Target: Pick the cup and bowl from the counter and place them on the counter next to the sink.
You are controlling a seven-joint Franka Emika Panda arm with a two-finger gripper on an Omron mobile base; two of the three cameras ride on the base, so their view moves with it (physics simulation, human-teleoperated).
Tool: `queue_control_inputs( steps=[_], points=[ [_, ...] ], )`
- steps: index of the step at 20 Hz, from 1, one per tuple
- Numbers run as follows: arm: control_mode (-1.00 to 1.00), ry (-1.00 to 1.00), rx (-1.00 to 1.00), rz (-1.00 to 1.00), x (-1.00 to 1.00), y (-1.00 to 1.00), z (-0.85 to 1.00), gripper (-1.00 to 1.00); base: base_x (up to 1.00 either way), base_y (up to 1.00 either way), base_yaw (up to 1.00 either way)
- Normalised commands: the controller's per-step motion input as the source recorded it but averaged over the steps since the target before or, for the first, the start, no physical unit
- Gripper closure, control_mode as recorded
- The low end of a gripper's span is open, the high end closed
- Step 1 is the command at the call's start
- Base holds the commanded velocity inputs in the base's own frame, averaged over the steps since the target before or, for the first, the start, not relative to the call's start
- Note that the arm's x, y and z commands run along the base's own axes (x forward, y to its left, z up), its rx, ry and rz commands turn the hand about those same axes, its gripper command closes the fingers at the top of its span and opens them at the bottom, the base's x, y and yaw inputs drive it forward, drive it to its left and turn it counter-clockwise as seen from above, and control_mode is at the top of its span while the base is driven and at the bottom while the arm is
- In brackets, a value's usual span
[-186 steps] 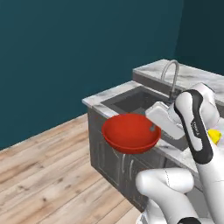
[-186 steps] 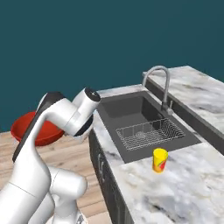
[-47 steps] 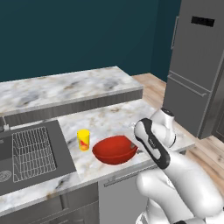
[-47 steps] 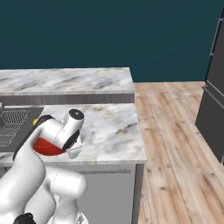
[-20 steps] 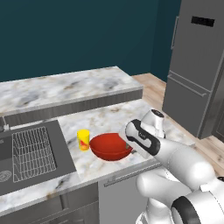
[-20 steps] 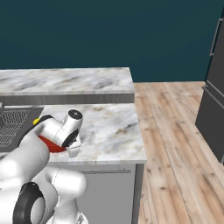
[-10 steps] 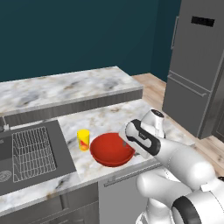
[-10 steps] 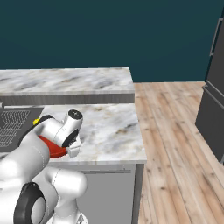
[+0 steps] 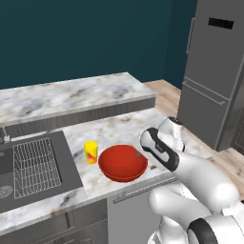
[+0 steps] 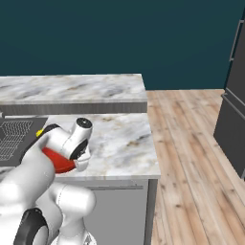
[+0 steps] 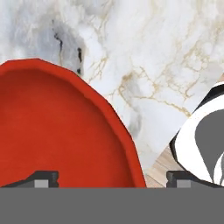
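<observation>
The arm bends low over the bench (image 9: 119, 125), its tool (image 11: 111, 178) tipped down at the bowl's (image 9: 122, 163) right rim with its 2 fingers spread wide, one on each side of the rim, gripping nothing. The bowl rests beside the cup (image 9: 90, 152), near the sink (image 9: 33, 167).

The worktop (image 9: 119, 126) looks like polished marble, white with grey and tan veins, smooth. The bowl (image 9: 123, 163) is plain red, smooth and matt, like plastic. The cup (image 9: 90, 152) is yellow with red-orange markings and a smooth skin. The sink (image 9: 66, 164) is dark grey and matt, with a thin wire rack (image 9: 35, 167) inside. The fridge (image 9: 214, 71) has a dull brushed grey metal face. The floor (image 10: 191, 158) is light wood planks with visible grain.
</observation>
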Motion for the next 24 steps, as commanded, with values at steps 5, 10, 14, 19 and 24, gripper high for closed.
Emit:
queue_control_inputs(
  steps=[5, 10, 14, 19, 24],
  points=[
    [-1.0, -0.09, 0.0, 0.0, -0.37, -0.46, 0.6, -1.0, 0.0, 0.0, 0.0],
    [-1.0, -0.15, 0.0, 0.0, -0.62, -0.35, 0.92, -1.0, 0.0, 0.0, 0.0],
    [-1.0, -0.1, -0.01, 0.04, -0.85, -0.06, 0.97, -1.0, 0.0, 0.0, 0.0],
    [-1.0, -0.09, -0.07, 0.06, -0.97, 0.0, 0.85, -1.0, 0.0, 0.0, 0.0],
    [-1.0, -0.17, -0.07, 0.1, -1.0, 0.0, 0.76, -1.0, 0.0, 0.0, 0.0]
  ],
)
